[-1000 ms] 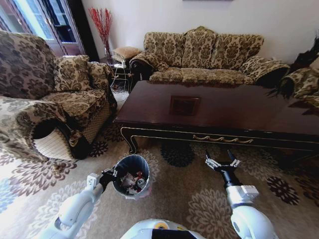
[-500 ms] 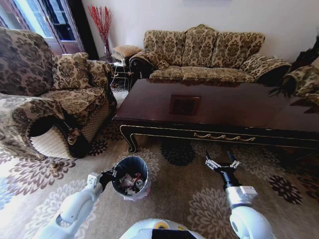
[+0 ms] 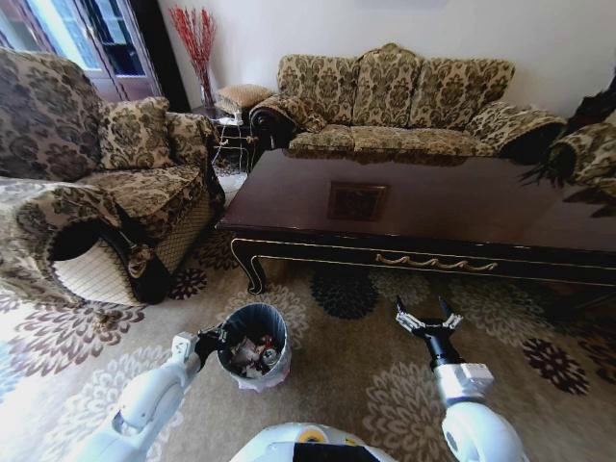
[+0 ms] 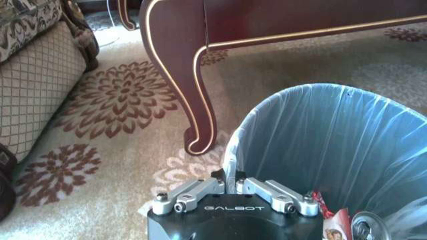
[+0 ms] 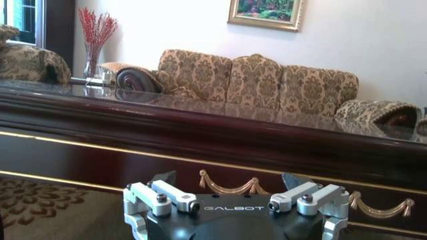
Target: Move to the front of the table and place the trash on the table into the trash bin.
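Already holding some wrappers, the trash bin (image 3: pixel 252 345) hangs by its rim pinched in the left gripper (image 3: pixel 214 339), so the thin liner (image 4: pixel 320 145) could slip free, while the right gripper (image 3: pixel 426 320) waits spread before the table (image 3: pixel 423 217).

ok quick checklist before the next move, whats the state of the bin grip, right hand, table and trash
1. Left gripper shut on the trash bin rim: ok, fingers pinch the bag liner edge.
2. Trash inside the bin: ok, wrappers and tissues sit at the bottom.
3. Right gripper free: ok, open, holding nothing, in front of the coffee table.
4. Table top free of trash: ok in the head view.
5. Bin upright: ok.
6. Bin standing on the carpet or lifted: cannot tell.
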Available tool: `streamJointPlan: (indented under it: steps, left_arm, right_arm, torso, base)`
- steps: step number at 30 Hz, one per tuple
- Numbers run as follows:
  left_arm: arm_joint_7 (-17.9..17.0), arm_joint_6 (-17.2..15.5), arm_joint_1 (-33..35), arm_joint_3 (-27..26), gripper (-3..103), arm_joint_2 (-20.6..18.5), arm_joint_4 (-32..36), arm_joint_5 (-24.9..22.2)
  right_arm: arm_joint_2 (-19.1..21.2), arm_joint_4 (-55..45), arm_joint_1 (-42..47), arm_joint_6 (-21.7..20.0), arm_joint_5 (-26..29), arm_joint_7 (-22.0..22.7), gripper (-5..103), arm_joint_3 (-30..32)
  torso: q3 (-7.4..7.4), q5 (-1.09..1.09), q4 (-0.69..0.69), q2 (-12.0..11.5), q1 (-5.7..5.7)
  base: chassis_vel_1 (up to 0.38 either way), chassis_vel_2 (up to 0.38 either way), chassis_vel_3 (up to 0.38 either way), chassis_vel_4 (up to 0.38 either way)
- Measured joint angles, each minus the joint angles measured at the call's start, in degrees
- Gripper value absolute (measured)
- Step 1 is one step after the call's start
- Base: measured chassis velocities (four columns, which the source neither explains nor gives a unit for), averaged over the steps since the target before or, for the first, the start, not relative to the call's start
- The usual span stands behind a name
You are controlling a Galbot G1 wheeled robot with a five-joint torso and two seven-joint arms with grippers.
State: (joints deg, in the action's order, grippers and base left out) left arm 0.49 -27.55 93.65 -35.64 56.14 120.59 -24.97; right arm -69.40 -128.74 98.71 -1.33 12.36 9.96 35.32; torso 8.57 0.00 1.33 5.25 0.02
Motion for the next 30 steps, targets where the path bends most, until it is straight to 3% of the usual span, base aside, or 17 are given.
streamJointPlan:
  steps: [9, 14, 25, 27, 29, 30]
  left_arm:
    - [0.5, -0.2, 0.5, 0.2, 3, 0.8, 0.0, 0.7]
    - [1.6, 1.5, 0.6, 0.5, 2, 1.3, -1.0, 1.8]
    - [2.4, 4.6, 0.3, 1.2, 49, 2.0, -2.8, 2.4]
    - [2.4, 4.7, 0.2, 1.0, 49, 2.0, -2.8, 2.4]
    - [2.2, 6.0, 0.2, 0.6, 60, 2.2, -2.8, 2.4]
    - [2.0, 6.6, 0.2, 0.5, 60, 2.3, -2.8, 2.4]
  right_arm:
    - [0.4, -0.1, 0.1, 0.0, 0.0, 0.0, 100, 0.2]
    - [0.5, -0.1, 0.2, 0.0, 0.0, 0.0, 100, 0.3]
    - [0.6, -0.5, 0.5, 0.1, 0.1, 0.0, 100, 0.7]
    - [0.5, -0.5, 0.6, 0.1, 0.1, 0.0, 100, 0.7]
    - [0.5, -0.8, 0.6, 0.1, 0.1, 0.0, 100, 0.7]
    - [0.5, -0.9, 0.6, 0.1, 0.1, 0.0, 100, 0.7]
  torso:
    - [0.16, 0.0, 0.0, 0.2, -0.01]
    - [0.23, -0.01, 0.0, 0.3, -0.01]
    - [0.36, 0.0, 0.0, 0.5, -0.01]
    - [0.37, 0.0, 0.0, 0.5, -0.01]
    - [0.39, 0.0, 0.0, 0.5, -0.01]
    - [0.39, 0.0, 0.0, 0.5, -0.01]
  base:
    - [0.0, 0.0, 0.0, 0.0]
    - [0.0, 0.0, 0.0, 0.0]
    - [0.0, 0.0, 0.0, 0.0]
    - [0.0, 0.0, 0.0, 0.0]
    - [0.0, 0.0, 0.0, 0.0]
    - [0.0, 0.0, 0.0, 0.0]
